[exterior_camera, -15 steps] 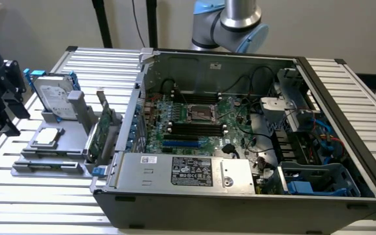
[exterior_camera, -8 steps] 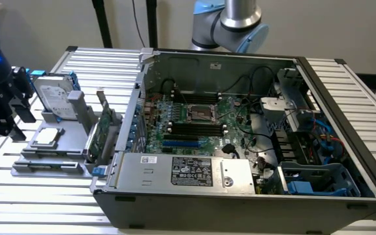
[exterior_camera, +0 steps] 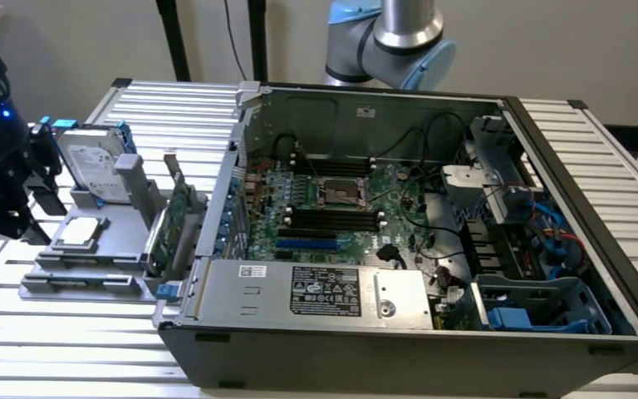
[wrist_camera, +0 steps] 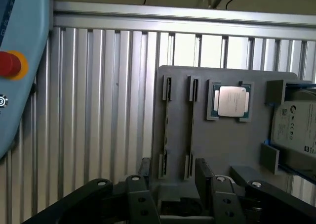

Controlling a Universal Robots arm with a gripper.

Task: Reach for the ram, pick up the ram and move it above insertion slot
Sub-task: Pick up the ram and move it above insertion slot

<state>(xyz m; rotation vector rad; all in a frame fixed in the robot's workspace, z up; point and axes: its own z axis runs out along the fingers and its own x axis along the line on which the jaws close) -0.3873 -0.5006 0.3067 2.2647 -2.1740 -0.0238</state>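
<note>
Slatted table (exterior_camera: 64, 345), fingers (wrist_camera: 203, 174) apart

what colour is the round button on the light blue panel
Red, with a yellow ring; the button on the panel shows best in the wrist view.

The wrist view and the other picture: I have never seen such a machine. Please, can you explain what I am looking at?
It is a robot arm near an open computer case on a ribbed metal table. The exterior view is taken from a camera off the arm; the wrist view from a camera on the arm, looking past its tool. A grey holder carries a processor chip, a silver hard drive and green boards on edge. The tool is open and holds nothing.
</note>
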